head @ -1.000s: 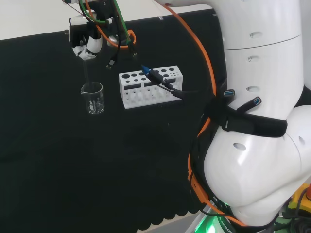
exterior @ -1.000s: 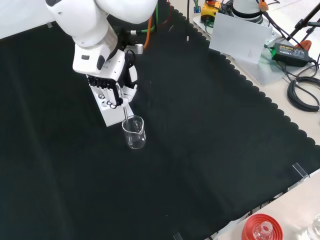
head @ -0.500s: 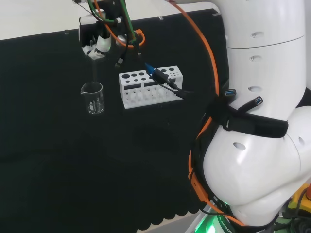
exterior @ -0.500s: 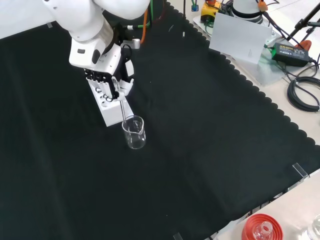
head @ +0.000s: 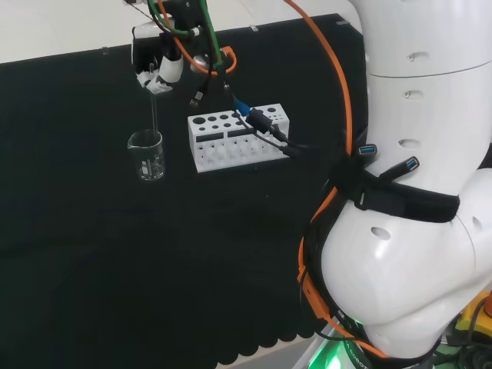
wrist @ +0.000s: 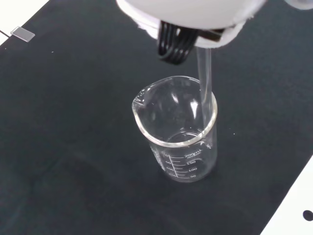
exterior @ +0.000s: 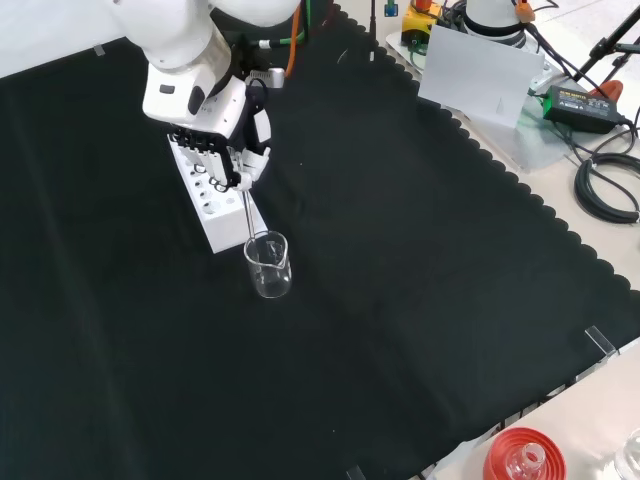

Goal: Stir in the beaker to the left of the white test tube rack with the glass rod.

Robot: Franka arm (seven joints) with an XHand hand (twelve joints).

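**Glass rod dipped in the beaker**

The glass rod (wrist: 204, 78) is thin and clear, faint against the black cloth (exterior: 420, 260) in the head view; its upper end is hidden inside the hand (exterior: 232, 150), whose fingers curl round it. The hand's palm is blurred at the wrist view's edge.

The beaker (head: 146, 154) is clear with a pour spout and printed graduations (any liquid inside cannot be made out). It stands upright just left of the white test tube rack (head: 238, 137) in the head view. The rod hangs nearly upright, its lower end inside the beaker near the wall.
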